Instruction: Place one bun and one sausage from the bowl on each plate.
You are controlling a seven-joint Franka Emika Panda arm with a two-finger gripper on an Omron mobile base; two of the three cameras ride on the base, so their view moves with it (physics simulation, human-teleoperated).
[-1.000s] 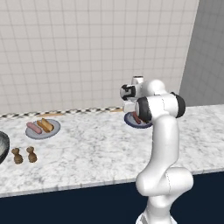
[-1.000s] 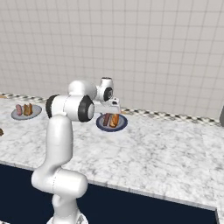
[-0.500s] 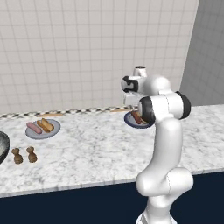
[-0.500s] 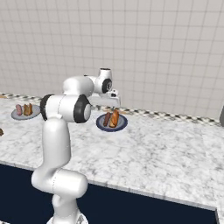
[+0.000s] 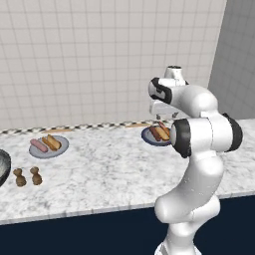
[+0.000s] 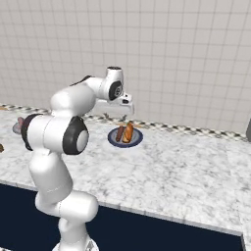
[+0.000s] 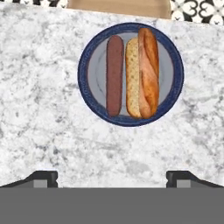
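Your tool (image 7: 112, 177) hangs above the marble table (image 7: 48, 131) with its jaws spread wide and nothing between them. Below it the dark blue plate (image 7: 89, 52) sits near the table's back edge, carrying the dark red sausage (image 7: 115, 75) and a bun (image 7: 142, 72) side by side, not quite touching. Toward the table's left end, the light grey plate (image 5: 48, 151) holds the pink sausage (image 5: 38, 145) beside the second bun (image 5: 52, 142). The bowl (image 5: 2, 167) sits at the left edge.
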